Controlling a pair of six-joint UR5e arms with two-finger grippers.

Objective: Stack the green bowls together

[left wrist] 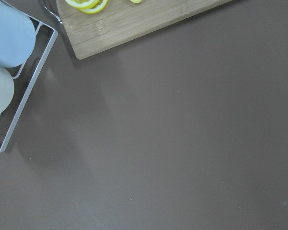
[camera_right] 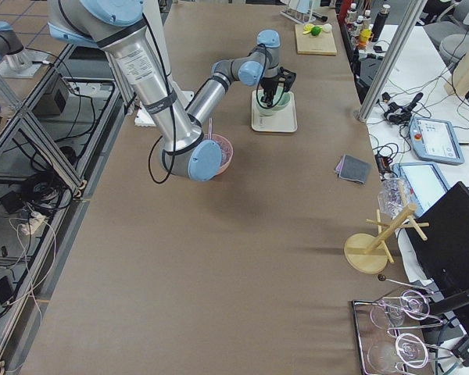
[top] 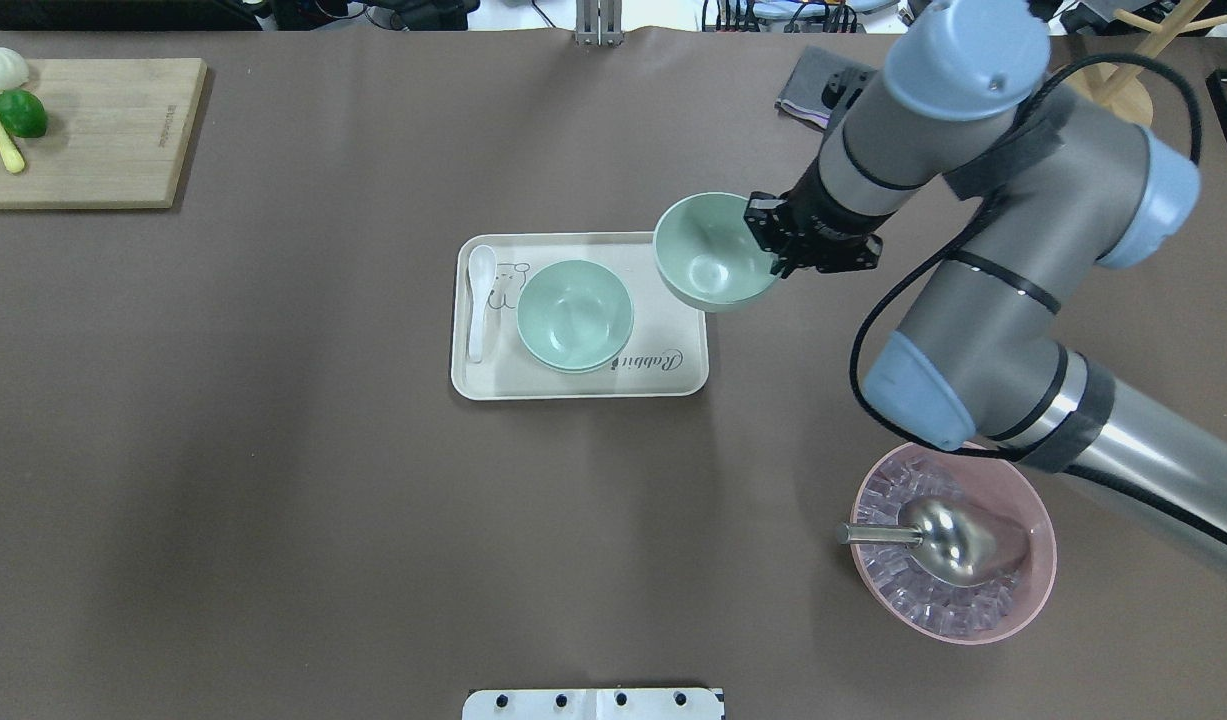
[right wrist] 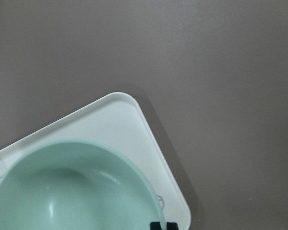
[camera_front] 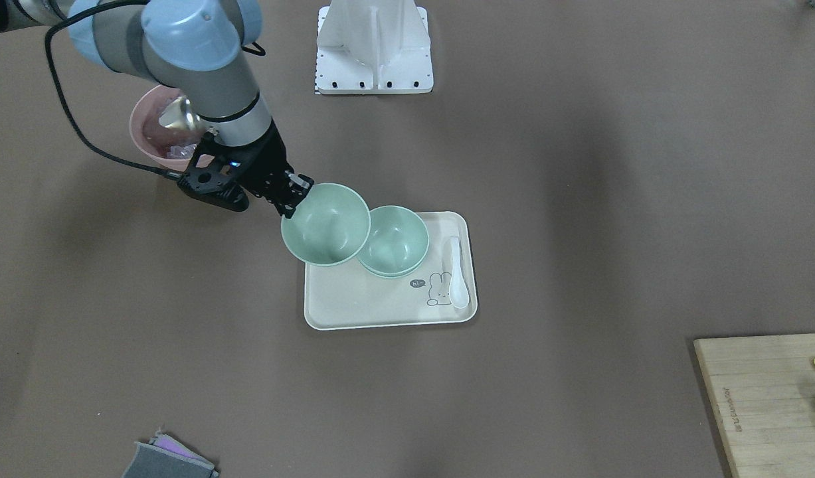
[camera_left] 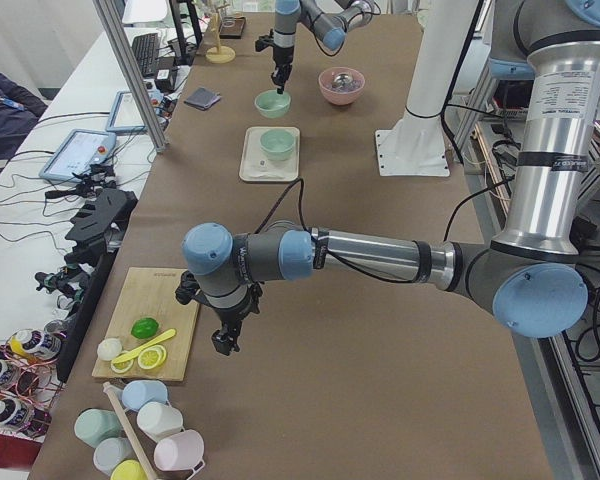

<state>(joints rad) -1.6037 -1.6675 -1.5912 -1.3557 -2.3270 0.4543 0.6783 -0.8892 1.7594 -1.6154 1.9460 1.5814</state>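
Observation:
My right gripper (top: pixel 773 246) is shut on the rim of one green bowl (top: pixel 711 252) and holds it tilted in the air over the far right corner of the cream tray (top: pixel 573 388). The same bowl (camera_front: pixel 325 224) and gripper (camera_front: pixel 293 196) show in the front view, and the bowl (right wrist: pixel 72 191) fills the bottom of the right wrist view above the tray's corner (right wrist: pixel 134 124). A stack of two nested green bowls (top: pixel 574 315) stands in the tray's middle. My left gripper (camera_left: pixel 223 343) hovers beside the cutting board, far from the bowls; I cannot tell whether it is open or shut.
A white spoon (top: pixel 480 300) lies along the tray's left side. A pink bowl (top: pixel 1013 590) with ice and a metal scoop stands at the near right. A cutting board (top: pixel 93 140) with fruit lies far left. A grey cloth (top: pixel 805 88) lies at the back.

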